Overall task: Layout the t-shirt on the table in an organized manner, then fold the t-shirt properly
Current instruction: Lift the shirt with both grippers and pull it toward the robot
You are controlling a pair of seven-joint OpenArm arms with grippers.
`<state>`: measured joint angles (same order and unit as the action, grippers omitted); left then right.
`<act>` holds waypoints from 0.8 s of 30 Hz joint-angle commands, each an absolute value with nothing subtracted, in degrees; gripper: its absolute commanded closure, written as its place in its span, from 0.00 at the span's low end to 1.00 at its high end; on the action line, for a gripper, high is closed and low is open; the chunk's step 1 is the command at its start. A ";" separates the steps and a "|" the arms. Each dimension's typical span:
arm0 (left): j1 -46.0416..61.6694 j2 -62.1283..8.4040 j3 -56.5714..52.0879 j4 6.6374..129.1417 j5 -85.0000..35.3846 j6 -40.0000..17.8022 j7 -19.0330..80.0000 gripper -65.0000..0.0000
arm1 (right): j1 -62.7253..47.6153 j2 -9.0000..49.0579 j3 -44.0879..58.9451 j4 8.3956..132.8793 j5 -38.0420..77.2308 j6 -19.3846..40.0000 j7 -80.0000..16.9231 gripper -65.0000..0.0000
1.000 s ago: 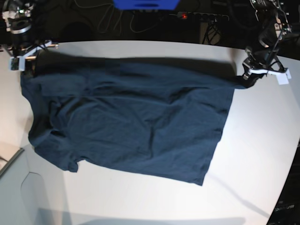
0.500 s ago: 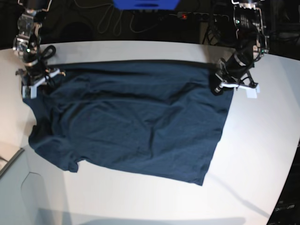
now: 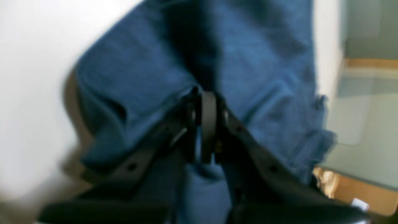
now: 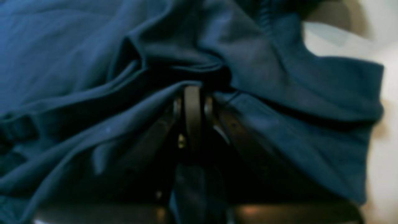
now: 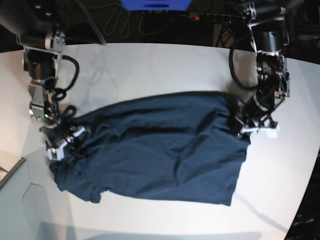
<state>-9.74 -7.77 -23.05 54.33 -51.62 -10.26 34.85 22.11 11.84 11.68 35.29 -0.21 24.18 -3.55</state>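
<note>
The dark navy t-shirt (image 5: 160, 155) lies across the middle of the white table (image 5: 165, 65), with its far edge drawn inward and rumpled. At the shirt's right corner in the base view, my left gripper (image 5: 239, 125) is shut on the cloth. The left wrist view shows the left gripper (image 3: 207, 96) pinching a fold of the t-shirt (image 3: 140, 71). At the left side, my right gripper (image 5: 64, 141) is shut on the shirt's edge. Up close, the right gripper (image 4: 192, 91) is buried in bunched folds of the t-shirt (image 4: 62, 46).
A pale grey box corner (image 5: 15, 205) sits at the near left of the table. Cables and a power strip (image 5: 210, 17) run behind the curved far edge. A brown cardboard edge (image 3: 357, 189) shows beyond the table in the left wrist view.
Both grippers have pulled the shirt's far edge toward the near side, from the table's far rim to the middle. The cloth has bunched up and shifted nearer.
</note>
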 commanded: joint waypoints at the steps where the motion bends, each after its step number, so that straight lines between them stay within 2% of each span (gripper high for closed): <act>1: -12.53 -8.84 -22.90 55.25 -52.44 -11.03 34.51 1.00 | 24.40 12.53 11.47 35.65 -0.04 24.57 -2.77 1.00; 7: -16.31 -9.71 -22.99 60.70 -52.88 -10.95 35.12 1.00 | 24.66 14.55 11.56 43.30 0.04 24.57 -3.30 1.00; 12: -13.05 -9.71 -23.08 71.78 -52.97 -10.95 37.49 1.00 | 12.44 15.16 14.37 63.96 0.22 24.66 -3.30 1.00; 18: -1.36 -9.45 -23.25 86.81 -52.97 -10.95 37.85 1.00 | -5.76 9.80 22.64 86.99 0.31 24.84 -2.95 1.00; 24: 11.56 -7.52 -30.02 96.57 -52.97 -10.95 37.76 1.00 | -16.92 5.41 27.91 93.14 0.31 24.84 -2.86 1.00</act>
<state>12.01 -7.14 -29.98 95.66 -52.10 -10.55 38.57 -17.65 4.58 27.55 91.77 -0.38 24.99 -4.93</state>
